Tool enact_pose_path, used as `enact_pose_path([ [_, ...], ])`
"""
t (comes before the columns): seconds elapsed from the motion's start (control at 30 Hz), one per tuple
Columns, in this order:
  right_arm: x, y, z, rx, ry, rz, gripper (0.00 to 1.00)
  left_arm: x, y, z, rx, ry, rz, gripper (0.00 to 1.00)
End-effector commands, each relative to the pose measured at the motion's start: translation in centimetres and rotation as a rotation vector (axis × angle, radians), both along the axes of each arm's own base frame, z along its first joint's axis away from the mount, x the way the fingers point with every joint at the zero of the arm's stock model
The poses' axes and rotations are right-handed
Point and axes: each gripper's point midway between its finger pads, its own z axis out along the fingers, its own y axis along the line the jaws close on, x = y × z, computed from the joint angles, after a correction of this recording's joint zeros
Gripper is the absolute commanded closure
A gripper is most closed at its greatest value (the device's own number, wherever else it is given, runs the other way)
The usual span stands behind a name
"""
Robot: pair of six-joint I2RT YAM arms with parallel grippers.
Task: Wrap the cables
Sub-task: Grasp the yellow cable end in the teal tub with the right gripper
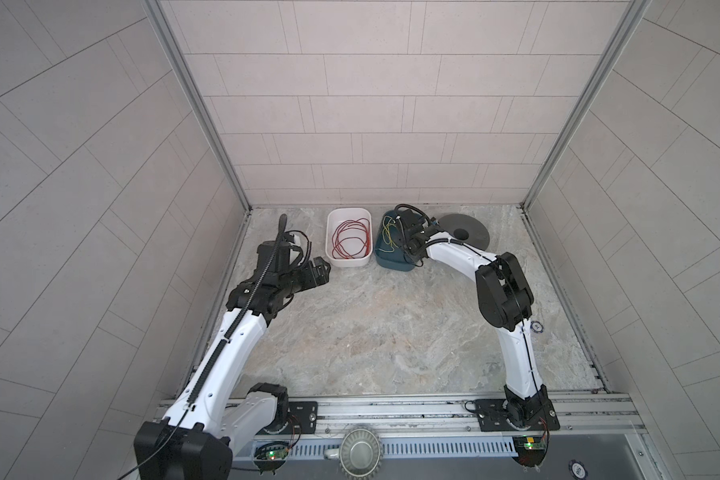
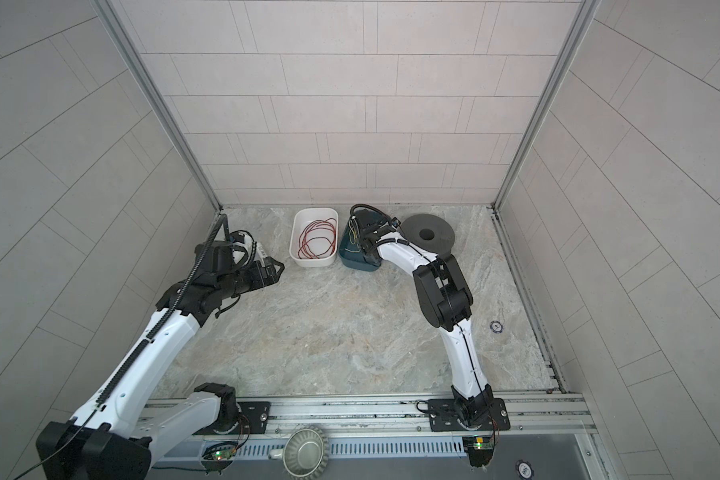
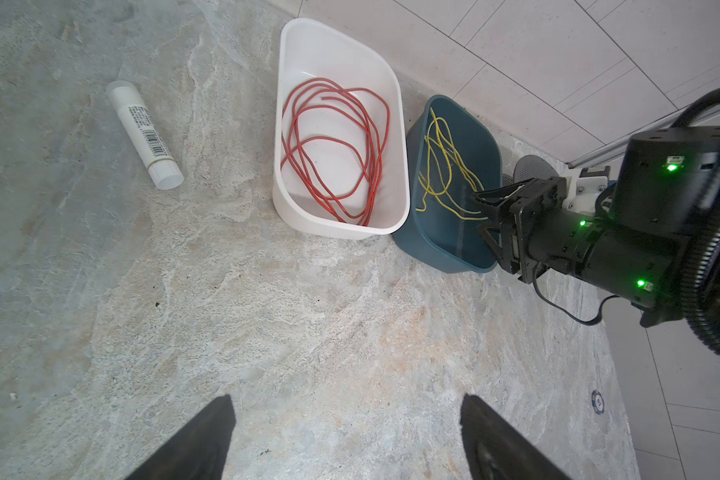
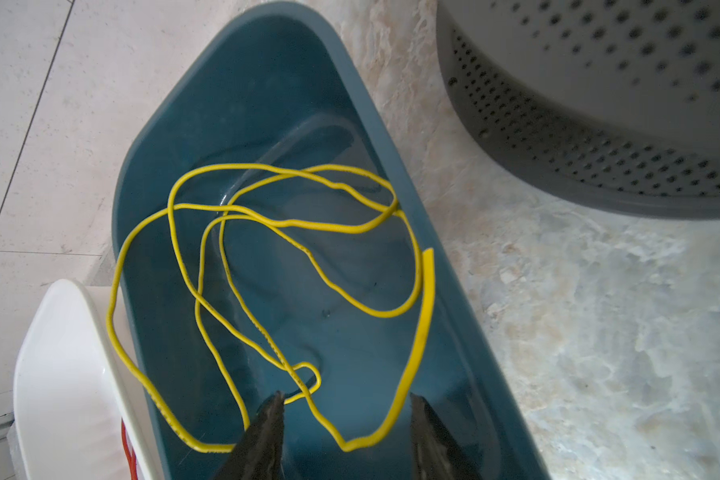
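1 yellow cable (image 4: 427, 286), blue bin (image 4: 242, 83); 1 red wire (image 3: 375, 166), white bin (image 3: 329, 45).

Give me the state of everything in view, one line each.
yellow cable: loose loops in the blue tub, unwrapped.
blue tub: upright, holding the yellow cable.
red wire: loose coil in the white tub.
white tub: upright, beside the blue tub.
glue stick: lying on its side.
grey spool: lying flat, nothing wound on it.
left hand: open, empty.
right hand: open inside the blue tub, straddling a cable loop.
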Motion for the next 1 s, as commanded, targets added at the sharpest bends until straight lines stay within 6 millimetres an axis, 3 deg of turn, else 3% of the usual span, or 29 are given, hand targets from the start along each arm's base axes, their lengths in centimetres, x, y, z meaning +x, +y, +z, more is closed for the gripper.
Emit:
enact_pose_path([
  [0.0,0.0,-0.9,-0.8,-0.032,0.02,-0.046,0.55,-0.1,-0.1,1.2,0.003,-0.031,-0.007,0.09],
  [0.3,0.4,-0.7,-1.4,-0.008,0.009,-0.046,0.75,-0.3,0.0,1.2,0.006,-0.027,-0.005,0.09],
  [0.53,0.6,-0.9,-1.0,-0.015,0.001,-0.035,0.97,-0.6,0.2,1.3,0.014,-0.03,-0.002,0.09],
  [0.67,1.0,-1.2,0.9,-0.024,-0.043,-0.015,1.0,-0.7,-0.1,1.1,-0.013,-0.017,-0.002,0.09],
  [0.97,0.9,-2.3,8.8,-0.078,-0.199,0.065,1.0,-0.4,-1.1,1.7,-0.079,-0.03,-0.022,0.09],
])
